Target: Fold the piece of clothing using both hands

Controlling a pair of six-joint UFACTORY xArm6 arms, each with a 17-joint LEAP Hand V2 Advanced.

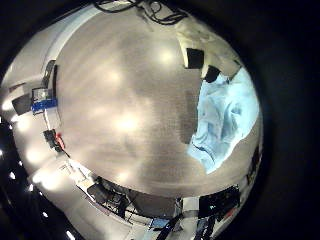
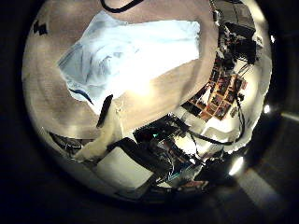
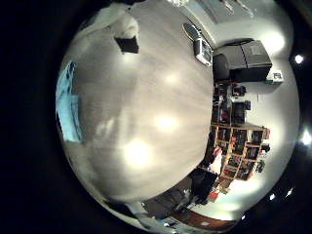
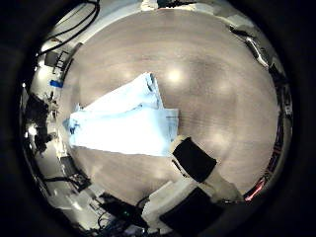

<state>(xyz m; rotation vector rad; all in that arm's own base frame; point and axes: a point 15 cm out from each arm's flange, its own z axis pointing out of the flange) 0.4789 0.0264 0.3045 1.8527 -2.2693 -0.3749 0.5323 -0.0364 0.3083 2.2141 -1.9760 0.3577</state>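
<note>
The right hand's fingers (image 4: 193, 158) reach in beside it, relaxed and holding nothing. In the left little finger side palm view the clothing (image 1: 225, 125) lies beside the fingertips (image 1: 200, 62).
</note>
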